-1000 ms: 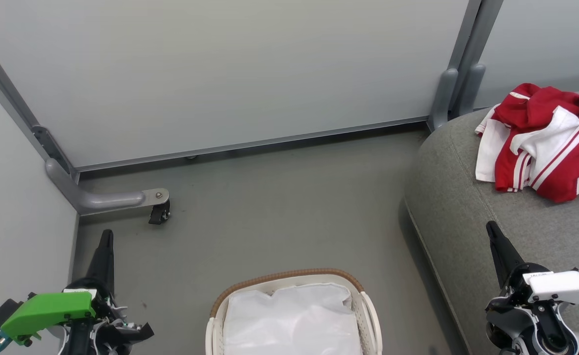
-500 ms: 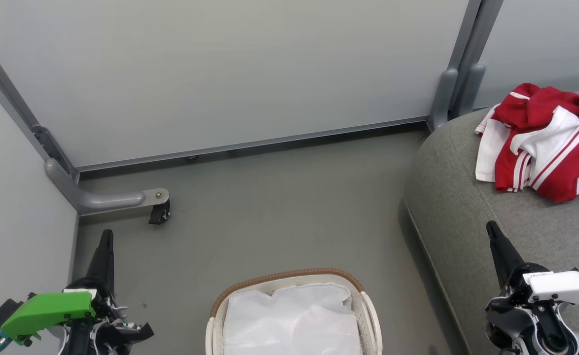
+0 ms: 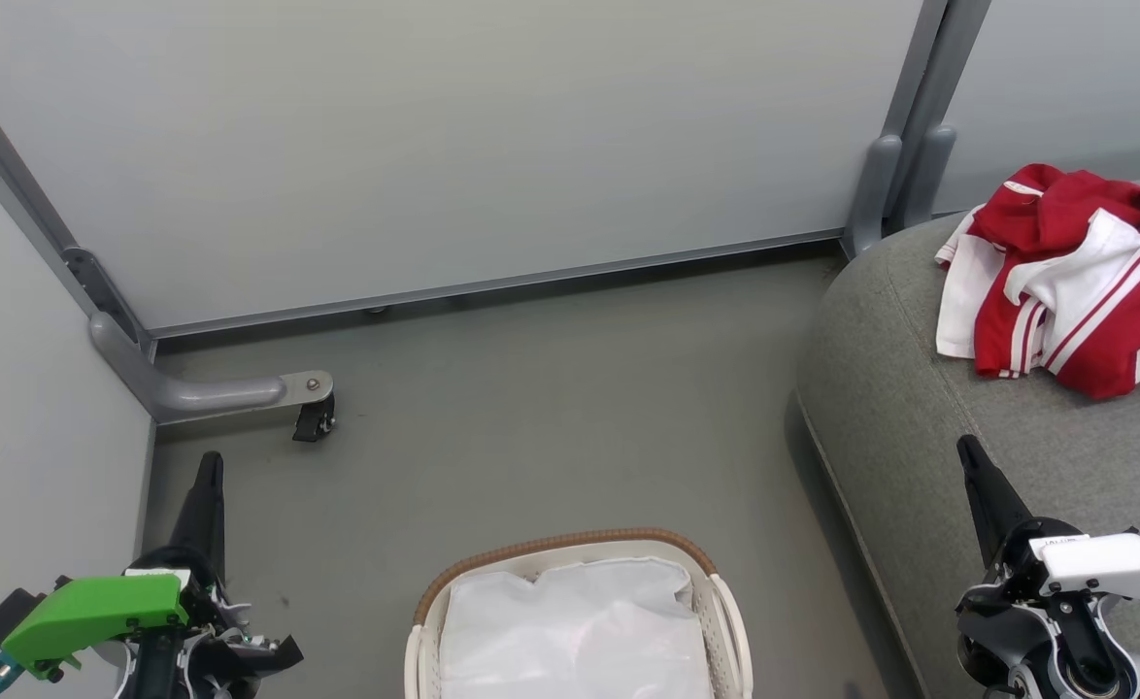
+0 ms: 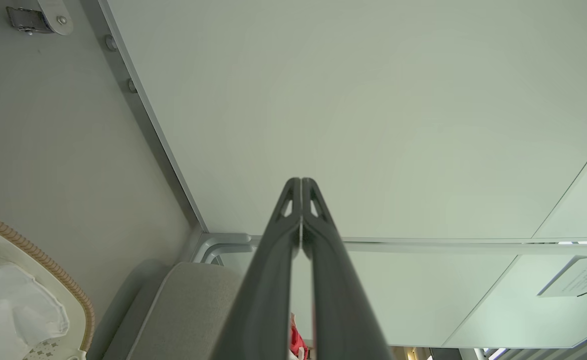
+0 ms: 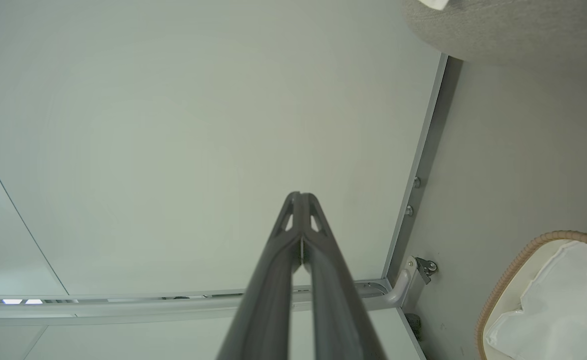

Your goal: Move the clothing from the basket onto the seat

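1. I see the bright red soft sports garments with white stripes and panels [image 3: 1065, 282] lying crumpled on the large grey woven-fabric sofa [image 3: 900, 408].
2. The oval off-white perforated plastic basket with a brown woven rim [image 3: 570, 541] stands on the grey floor [image 3: 551, 408] beside the sofa; inside I see its white cloth liner [image 3: 570, 631].
3. My left gripper [image 4: 301, 186] is clenched, fingertips pressed together, grasping nothing, left of the basket.
4. My right gripper [image 5: 299, 199] is likewise clenched and empty, over the sofa, well apart from the garments.
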Robot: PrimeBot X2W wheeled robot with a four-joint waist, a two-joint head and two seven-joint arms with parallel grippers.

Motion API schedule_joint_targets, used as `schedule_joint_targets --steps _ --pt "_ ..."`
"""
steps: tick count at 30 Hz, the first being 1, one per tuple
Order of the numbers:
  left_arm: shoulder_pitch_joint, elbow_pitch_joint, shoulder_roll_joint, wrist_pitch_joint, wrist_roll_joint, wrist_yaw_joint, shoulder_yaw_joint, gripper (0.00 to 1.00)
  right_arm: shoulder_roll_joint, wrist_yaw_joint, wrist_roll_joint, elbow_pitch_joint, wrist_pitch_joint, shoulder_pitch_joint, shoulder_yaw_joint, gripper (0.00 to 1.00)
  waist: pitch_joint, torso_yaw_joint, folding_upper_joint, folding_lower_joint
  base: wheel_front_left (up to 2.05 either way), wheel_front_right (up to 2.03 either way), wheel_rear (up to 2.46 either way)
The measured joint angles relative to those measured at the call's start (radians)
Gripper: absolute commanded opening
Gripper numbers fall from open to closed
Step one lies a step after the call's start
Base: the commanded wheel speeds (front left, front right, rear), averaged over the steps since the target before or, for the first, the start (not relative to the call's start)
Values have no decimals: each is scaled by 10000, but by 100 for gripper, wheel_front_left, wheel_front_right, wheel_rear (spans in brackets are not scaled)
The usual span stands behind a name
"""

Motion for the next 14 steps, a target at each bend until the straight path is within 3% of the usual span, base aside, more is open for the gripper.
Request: schedule_joint_targets --steps 14 --pt "0 -2 0 0 0 0 0 0 0 0 0 0 0 0 0 0 0 0 0 0 0 0 0"
